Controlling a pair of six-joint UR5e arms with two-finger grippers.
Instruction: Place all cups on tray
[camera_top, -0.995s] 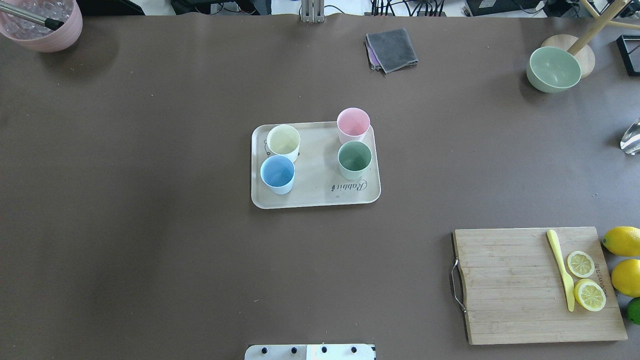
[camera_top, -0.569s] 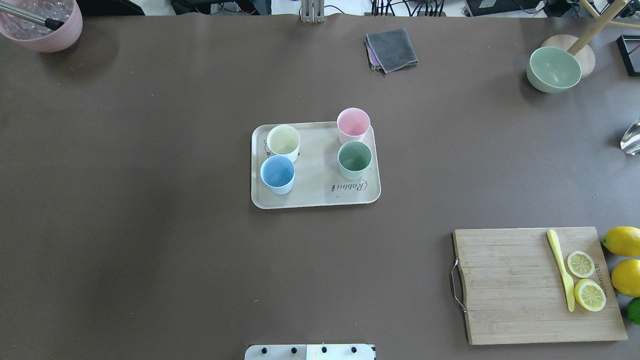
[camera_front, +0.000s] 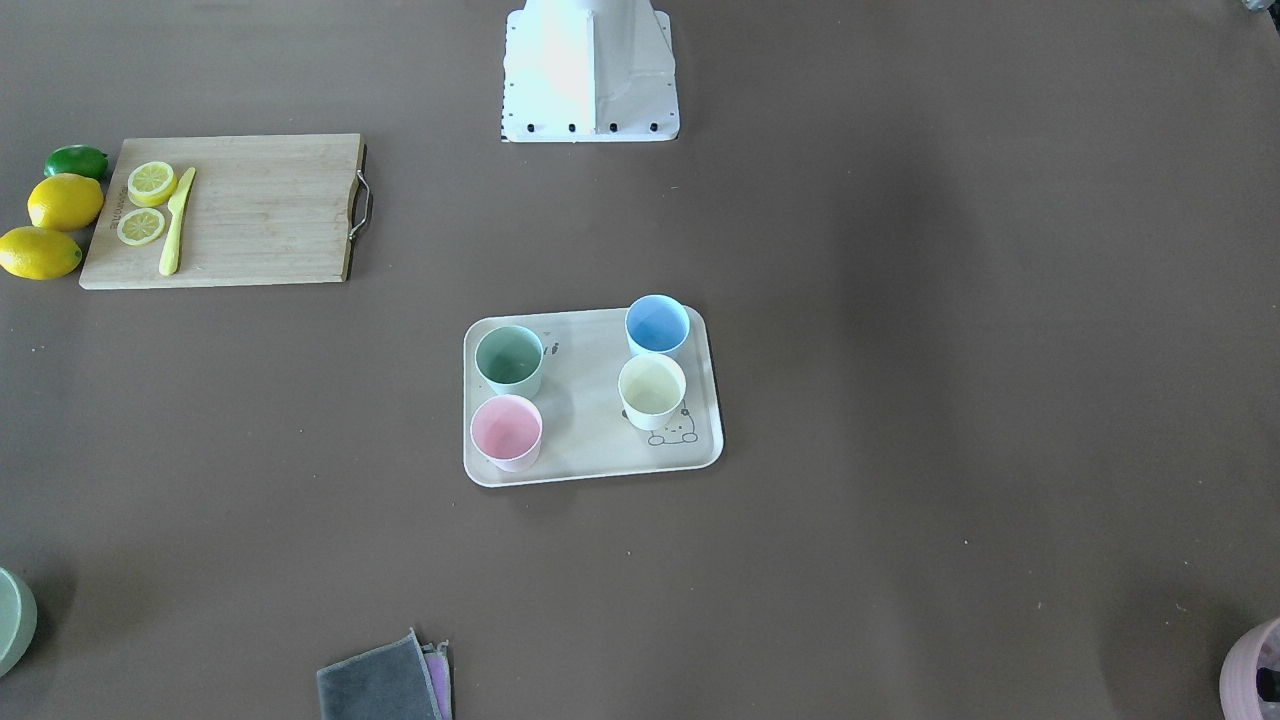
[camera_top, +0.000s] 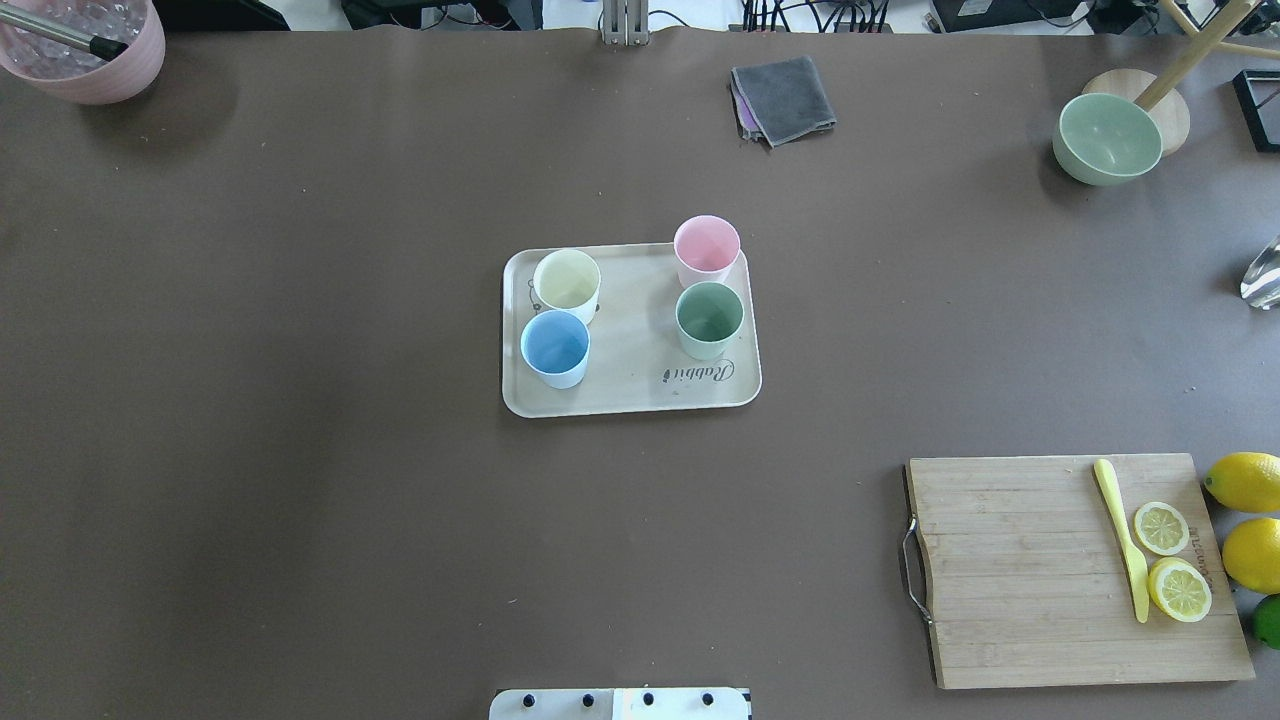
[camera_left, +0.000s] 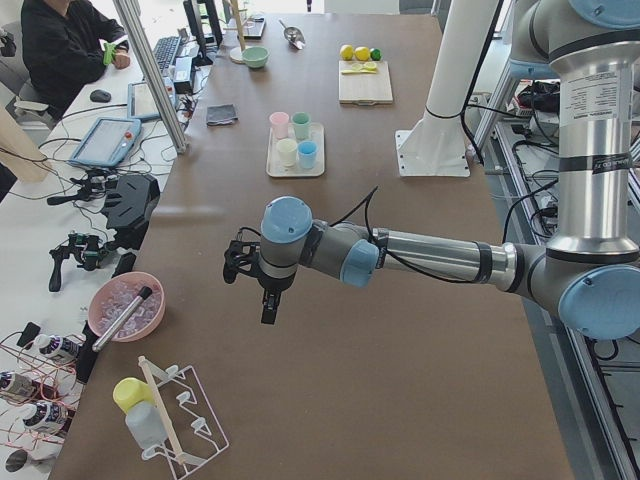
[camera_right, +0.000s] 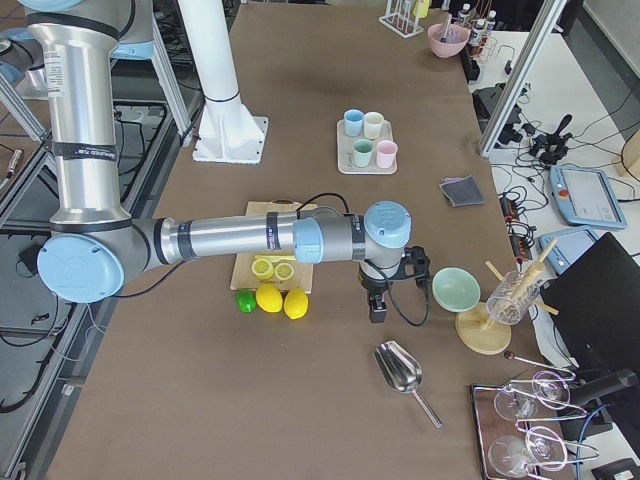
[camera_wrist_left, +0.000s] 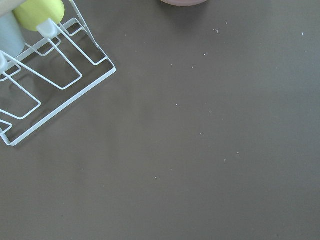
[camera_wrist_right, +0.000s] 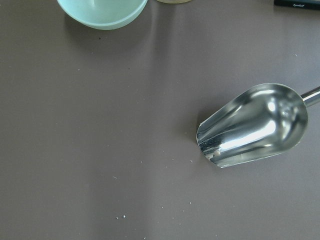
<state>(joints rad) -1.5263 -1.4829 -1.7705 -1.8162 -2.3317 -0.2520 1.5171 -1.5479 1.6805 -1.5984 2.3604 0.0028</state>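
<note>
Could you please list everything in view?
tray: 1, beige, table centre
cups: 4, cream, blue, pink, green, upright on tray
cutting board: 1, wooden, robot's right
lemon halves: 2, yellow, on board
knife: 1, yellow, on board
lemons: 2, yellow, beside board
lime: 1, green, beside board
cloth: 1, grey, far edge
bowl: 1, green, far right
pot: 1, pink, far left
scoop: 1, metal, near bowl
rack: 1, white, near pot
left tool: 1, dark, near rack
right tool: 1, dark, near scoop

Matt cups (camera_top: 709, 320) on a smooth matt tray (camera_top: 630, 345).
Wood board (camera_top: 1020, 570), metal handle (camera_top: 909, 570); glossy metal scoop (camera_wrist_right: 255, 125); grey cloth (camera_top: 785, 98); matt brown table (camera_top: 300, 420).
</note>
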